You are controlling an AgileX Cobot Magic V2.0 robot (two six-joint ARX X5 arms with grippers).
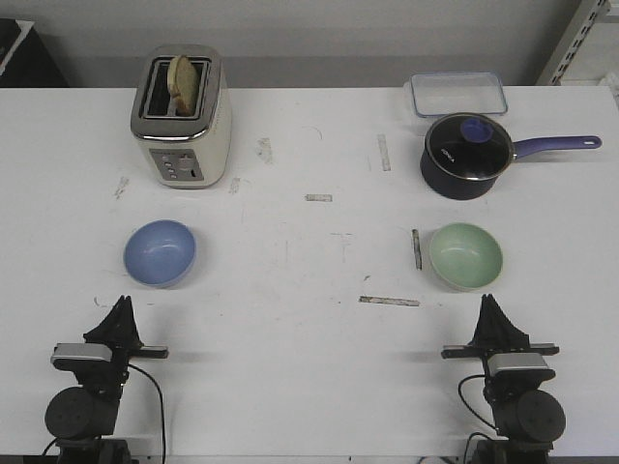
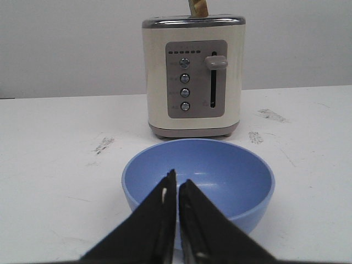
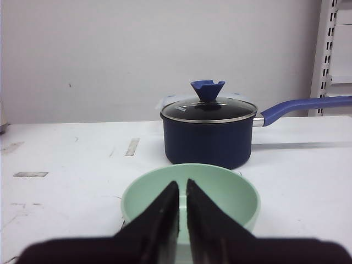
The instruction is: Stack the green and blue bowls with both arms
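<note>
White table (image 1: 309,387) carries toaster (image 1: 182,126), saucepan (image 1: 467,155), container (image 1: 456,94), blue bowl (image 1: 160,252), green bowl (image 1: 466,255).

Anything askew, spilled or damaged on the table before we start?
Nothing stands out. The light blue round bowl and pale green round bowl sit upright and empty; the dark blue lidded saucepan is closed. Only scuff marks and tape scraps on the white table.

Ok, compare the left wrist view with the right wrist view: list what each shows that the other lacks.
Only the left wrist view: the blue bowl beyond the shut left gripper, with the toaster behind it.

Only the right wrist view: the green bowl beyond the shut right gripper, with the lidded saucepan behind it.

Both: the white table, a pale wall, and an empty upright bowl just beyond closed fingertips.
</note>
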